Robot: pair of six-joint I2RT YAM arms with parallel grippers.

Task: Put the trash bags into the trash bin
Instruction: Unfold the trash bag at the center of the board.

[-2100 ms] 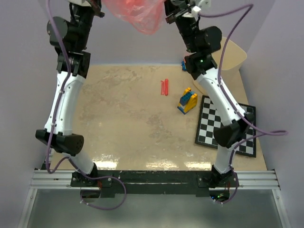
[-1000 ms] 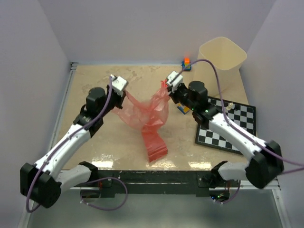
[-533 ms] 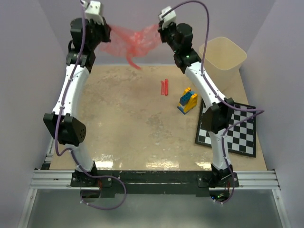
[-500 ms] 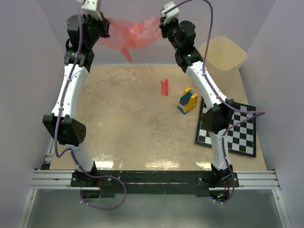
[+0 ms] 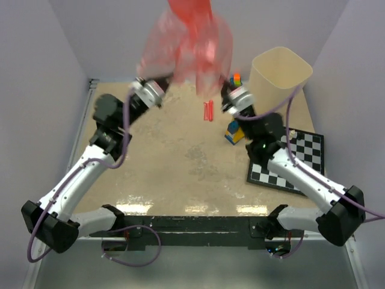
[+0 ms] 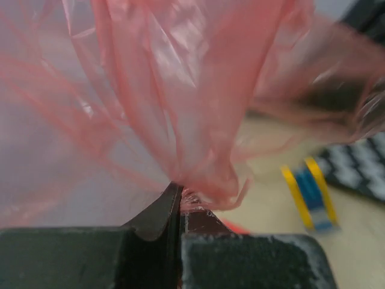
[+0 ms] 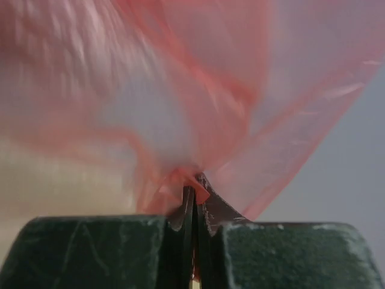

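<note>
Left arm: it reaches from the near-left corner toward the middle of the counter (image 5: 168, 162). The left tool (image 5: 161, 85) is closed. In the left wrist view, the left tool (image 6: 180, 203) has its jaws pressed together on a pinched fold of the red sack (image 6: 180, 90).

Red sack (image 5: 187, 45): thin, translucent and crinkled. It is suspended in the air between the two tools and billows upward above both of them. Its outline is motion-blurred. It is clear of the counter and outside the trash bin.

Folded red strip (image 5: 209, 111): it lies flat on the counter, below the sack and just left of the right tool. Neither tool touches it.

Right tool (image 5: 231, 97): closed. In the right wrist view, the right tool (image 7: 194, 195) has its jaws together and clamps a gathered edge of the red sack (image 7: 198, 90), which fans out above the jaws.

Yellow-and-blue toy block (image 5: 234, 133): it stands on the counter, partly hidden behind the right arm. It also appears in the left wrist view (image 6: 310, 192).

Small block (image 5: 236, 78): it sits near the far edge, just left of the bin.

Trash bin (image 5: 283, 81): cream-beige, upright, mouth facing up, at the far-right corner of the counter.

Checkerboard (image 5: 304, 153): it lies flat at the right edge, nearer than the bin, partly under the right arm.
</note>
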